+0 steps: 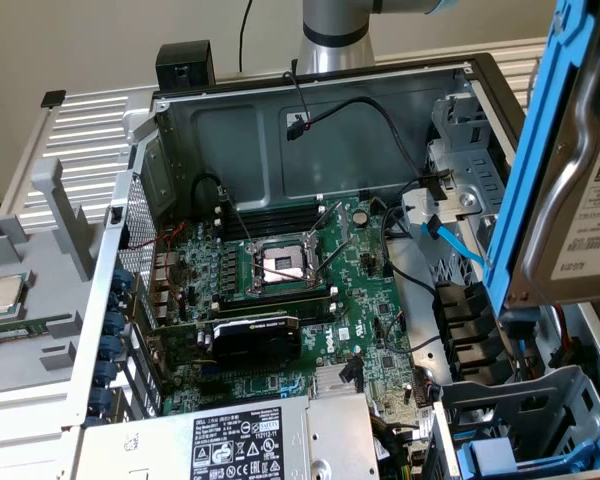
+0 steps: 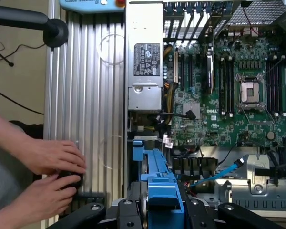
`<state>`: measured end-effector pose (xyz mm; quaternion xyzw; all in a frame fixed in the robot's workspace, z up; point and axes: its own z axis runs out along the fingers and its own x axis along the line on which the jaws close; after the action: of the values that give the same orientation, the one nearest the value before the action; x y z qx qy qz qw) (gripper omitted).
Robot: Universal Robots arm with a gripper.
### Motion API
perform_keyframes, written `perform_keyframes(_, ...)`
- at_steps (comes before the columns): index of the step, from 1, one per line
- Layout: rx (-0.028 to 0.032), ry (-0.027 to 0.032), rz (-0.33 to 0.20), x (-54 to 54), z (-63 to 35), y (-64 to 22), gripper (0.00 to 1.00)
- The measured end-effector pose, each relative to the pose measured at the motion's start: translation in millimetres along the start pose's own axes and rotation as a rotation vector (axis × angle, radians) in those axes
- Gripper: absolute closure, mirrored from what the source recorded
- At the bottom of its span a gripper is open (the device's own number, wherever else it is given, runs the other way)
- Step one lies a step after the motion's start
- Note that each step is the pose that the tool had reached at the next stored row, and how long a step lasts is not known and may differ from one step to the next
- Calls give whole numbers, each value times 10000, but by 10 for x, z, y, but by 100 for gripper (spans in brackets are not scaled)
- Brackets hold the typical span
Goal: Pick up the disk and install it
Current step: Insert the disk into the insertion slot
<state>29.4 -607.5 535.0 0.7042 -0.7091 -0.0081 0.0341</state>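
Over the open computer case (image 1: 260, 130), the disk (image 1: 580, 210) clamped between the jaws.

White letters reading "DELL" are showing on the board (image 2: 229, 109), printed on its green surface a little away from the socket (image 2: 251, 90). The power supply (image 2: 144, 57), lying just beside the board, is carrying a black-and-white label crowded with certification and warning signs; its fine print is proving too small to read. The disk (image 1: 580, 200), hanging off to the board's side at the exterior view's right, is showing a white label with barcodes and lines of small print, none of them legible.
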Motion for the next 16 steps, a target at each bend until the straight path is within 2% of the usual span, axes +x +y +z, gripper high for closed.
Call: perform_keyframes(16,-1,-10,1,-7,35,-2,63)
